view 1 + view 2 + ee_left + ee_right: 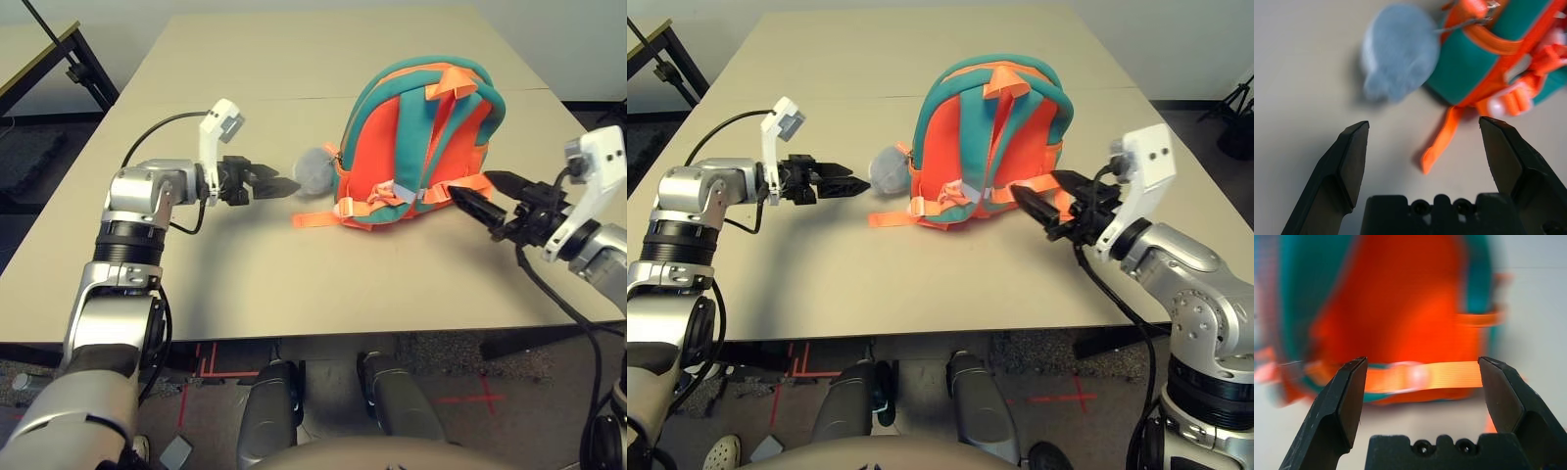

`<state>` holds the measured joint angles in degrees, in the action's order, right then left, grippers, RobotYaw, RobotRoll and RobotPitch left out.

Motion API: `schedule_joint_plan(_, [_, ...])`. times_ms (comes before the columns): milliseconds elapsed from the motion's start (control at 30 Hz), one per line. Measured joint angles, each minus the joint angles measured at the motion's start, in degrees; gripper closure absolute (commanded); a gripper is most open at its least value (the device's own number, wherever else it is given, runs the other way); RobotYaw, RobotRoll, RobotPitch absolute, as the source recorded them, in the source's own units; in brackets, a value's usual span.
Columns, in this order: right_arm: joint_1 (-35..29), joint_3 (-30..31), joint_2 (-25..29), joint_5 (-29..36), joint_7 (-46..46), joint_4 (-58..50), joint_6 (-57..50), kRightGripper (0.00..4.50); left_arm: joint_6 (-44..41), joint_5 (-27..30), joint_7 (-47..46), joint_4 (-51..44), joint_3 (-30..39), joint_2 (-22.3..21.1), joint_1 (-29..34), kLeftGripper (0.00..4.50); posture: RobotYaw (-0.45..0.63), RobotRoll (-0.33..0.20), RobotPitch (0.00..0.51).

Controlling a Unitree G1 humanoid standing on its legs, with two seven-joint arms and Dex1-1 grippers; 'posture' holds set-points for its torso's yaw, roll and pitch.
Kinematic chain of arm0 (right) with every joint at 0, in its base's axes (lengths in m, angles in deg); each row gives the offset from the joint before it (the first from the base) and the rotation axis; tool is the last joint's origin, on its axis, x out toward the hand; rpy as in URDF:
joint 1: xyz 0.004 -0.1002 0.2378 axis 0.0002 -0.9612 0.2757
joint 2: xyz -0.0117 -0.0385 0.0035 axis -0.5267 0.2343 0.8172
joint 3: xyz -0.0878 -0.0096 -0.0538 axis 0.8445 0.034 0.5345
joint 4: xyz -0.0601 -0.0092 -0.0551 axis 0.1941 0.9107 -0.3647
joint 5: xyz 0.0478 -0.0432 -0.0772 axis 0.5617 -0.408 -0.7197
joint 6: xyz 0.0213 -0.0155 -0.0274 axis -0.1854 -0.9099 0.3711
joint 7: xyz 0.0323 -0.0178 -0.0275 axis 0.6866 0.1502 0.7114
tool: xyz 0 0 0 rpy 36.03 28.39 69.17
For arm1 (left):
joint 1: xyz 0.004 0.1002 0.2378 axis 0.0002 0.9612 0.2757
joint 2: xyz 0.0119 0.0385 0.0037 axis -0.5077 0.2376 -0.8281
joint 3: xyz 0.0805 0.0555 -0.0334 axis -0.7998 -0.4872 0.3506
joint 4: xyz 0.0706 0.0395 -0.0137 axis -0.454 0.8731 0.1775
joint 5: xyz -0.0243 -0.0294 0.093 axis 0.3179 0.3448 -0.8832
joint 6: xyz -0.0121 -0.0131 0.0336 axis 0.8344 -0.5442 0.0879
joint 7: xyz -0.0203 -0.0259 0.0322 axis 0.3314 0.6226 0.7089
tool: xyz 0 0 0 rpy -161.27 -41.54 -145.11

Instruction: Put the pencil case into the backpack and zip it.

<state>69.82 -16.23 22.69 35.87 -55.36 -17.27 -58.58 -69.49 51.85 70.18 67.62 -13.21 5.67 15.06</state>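
The orange backpack [411, 147] with teal trim lies on the table with its strap side up. A grey plush charm [315, 171] hangs at its left side. My left gripper [289, 184] is open and empty just left of the charm, and its wrist view shows the charm [1398, 54] and a loose orange strap end [1437, 142] beyond the fingers. My right gripper [472, 186] is open at the backpack's lower right corner, facing an orange webbing strap [1444, 374] without holding it. The pencil case is out of view.
The beige table [294, 274] has bare surface in front of the backpack and behind it. A black-framed stand [59, 59] is off the table's far left. The table's front edge runs just below both arms.
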Motion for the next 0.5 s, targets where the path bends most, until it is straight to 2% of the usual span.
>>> schedule_joint_plan(133, [0.4, -0.9, -1.4, -4.1, -2.6, 7.1, 8.0, 0.03, 1.8, 0.8, -10.0, -0.6, 7.1, 3.2, 1.3, 0.0, -0.26, 0.0, 0.192])
schedule_joint_plan(300, [2.0, -0.9, -2.5, -7.5, -3.9, 15.7, 17.7, 0.03, 6.6, 1.6, -20.8, -2.5, 14.0, 6.3, 5.2, 0.0, -0.23, 0.0, 0.201])
schedule_joint_plan(500, [3.2, -0.9, -3.3, -9.9, -4.3, 23.4, 26.8, 0.03, 12.5, 1.4, -28.0, -4.8, 16.5, 7.9, 11.1, 0.0, -0.19, 0.0, 0.205])
